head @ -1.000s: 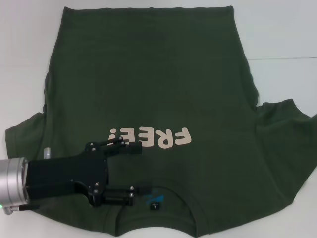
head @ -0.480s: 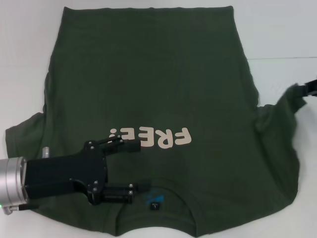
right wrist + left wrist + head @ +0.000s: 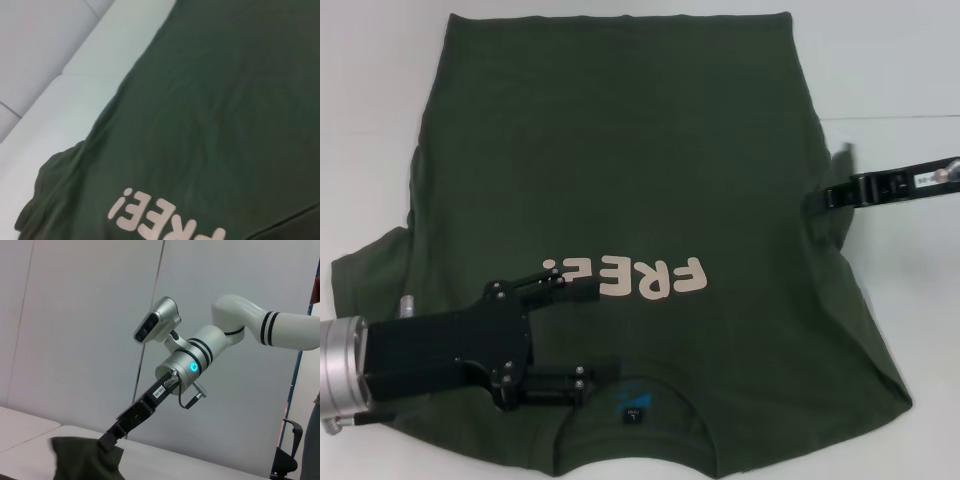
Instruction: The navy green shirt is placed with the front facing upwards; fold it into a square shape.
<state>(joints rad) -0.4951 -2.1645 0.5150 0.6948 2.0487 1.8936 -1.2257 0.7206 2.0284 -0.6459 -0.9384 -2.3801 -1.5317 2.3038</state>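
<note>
The navy green shirt (image 3: pixel 620 180) lies spread front-up across the white desk (image 3: pixel 890 60), its cream "FREE!" lettering (image 3: pixel 625 278) facing the ceiling and its collar (image 3: pixel 635 410) at the edge nearest the robot.

The left gripper (image 3: pixel 590 330) reaches in low from the robot's left side, its black body lying nearly flat over the chest of the shirt, just beside the lettering and above the collar. Its jaws stand apart, one finger near the exclamation mark and the other close to the collar rim, with nothing between them.

The right gripper (image 3: pixel 830 198) comes in from the right edge, stretched out long and slim toward the shirt's side. In the left wrist view the arm slopes down from a raised elbow, and the gripper (image 3: pixel 111 436) has its jaws pinched on a bunched fold of the green fabric, lifting it slightly off the desk. The right sleeve is being folded in over the body of the shirt.
</note>
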